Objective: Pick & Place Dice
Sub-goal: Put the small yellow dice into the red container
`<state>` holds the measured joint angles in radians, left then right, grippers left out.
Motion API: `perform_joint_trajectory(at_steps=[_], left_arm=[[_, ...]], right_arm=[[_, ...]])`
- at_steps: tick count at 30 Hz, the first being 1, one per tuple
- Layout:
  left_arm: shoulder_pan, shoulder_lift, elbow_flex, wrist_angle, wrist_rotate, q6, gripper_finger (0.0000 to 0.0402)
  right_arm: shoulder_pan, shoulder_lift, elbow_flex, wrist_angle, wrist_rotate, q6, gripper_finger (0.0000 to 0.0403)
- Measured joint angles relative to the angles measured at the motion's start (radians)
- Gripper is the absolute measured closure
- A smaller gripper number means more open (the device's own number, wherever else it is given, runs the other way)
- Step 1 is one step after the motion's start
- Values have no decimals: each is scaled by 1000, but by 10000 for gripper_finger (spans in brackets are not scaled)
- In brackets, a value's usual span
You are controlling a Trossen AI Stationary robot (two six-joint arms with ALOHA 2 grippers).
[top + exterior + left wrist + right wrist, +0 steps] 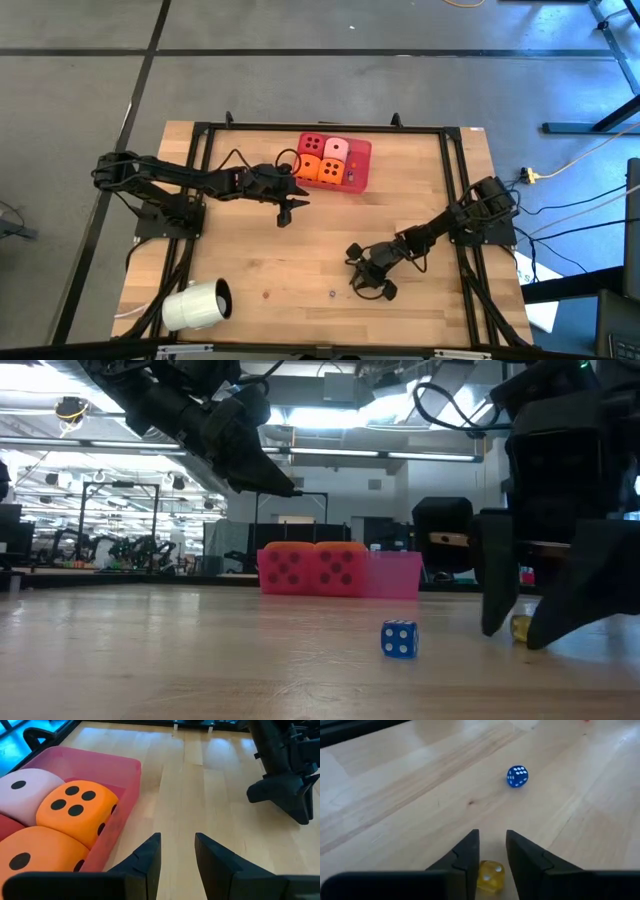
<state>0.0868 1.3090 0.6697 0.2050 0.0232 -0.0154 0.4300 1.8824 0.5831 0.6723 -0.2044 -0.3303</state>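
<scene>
Now your right claw [492, 851] sits low on the worktop [420, 190], fingers slightly apart, a small yellow die [490, 876] between them.
Just ahead lies a small blue die [517, 776]. Your left claw [286, 210] hangs empty, narrowly spread, beside the red tray [360, 165] holding four big dice [322, 158].

Four dice [329, 160] sit packed inside the tray [362, 165] at the worktop's [420, 190] far edge. The left gripper [287, 211] hangs just beside the tray's near side. Near the front, a small die [517, 776] lies ahead of the right gripper [492, 855], another die [490, 876] between its fingers. The cup [197, 305] lies at the front left corner.
</scene>
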Motion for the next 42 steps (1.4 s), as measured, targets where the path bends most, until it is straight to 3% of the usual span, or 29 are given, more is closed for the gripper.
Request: perform_joint_trajectory(at_steps=[5, 14, 22, 27, 33, 37, 42], left_arm=[[0, 0, 0, 0, 0, 0, 288], [0, 0, 0, 0, 0, 0, 283], [0, 0, 0, 0, 0, -7, 285], [0, 0, 0, 0, 0, -7, 287], [0, 0, 0, 0, 1, -25, 288], [0, 0, 0, 4, 1, -31, 288], [0, 0, 0, 6, 4, -27, 287]], right_arm=[[-2, 0, 0, 1, 6, 23, 304], [-2, 0, 0, 14, 14, 66, 350], [-2, 0, 0, 30, 4, 83, 329], [-29, -22, 0, -4, -17, 34, 351], [-96, -187, -1, -169, -21, -50, 349], [-164, -367, 0, -274, -12, -239, 338], [-309, -561, 1, -305, 162, -434, 350]])
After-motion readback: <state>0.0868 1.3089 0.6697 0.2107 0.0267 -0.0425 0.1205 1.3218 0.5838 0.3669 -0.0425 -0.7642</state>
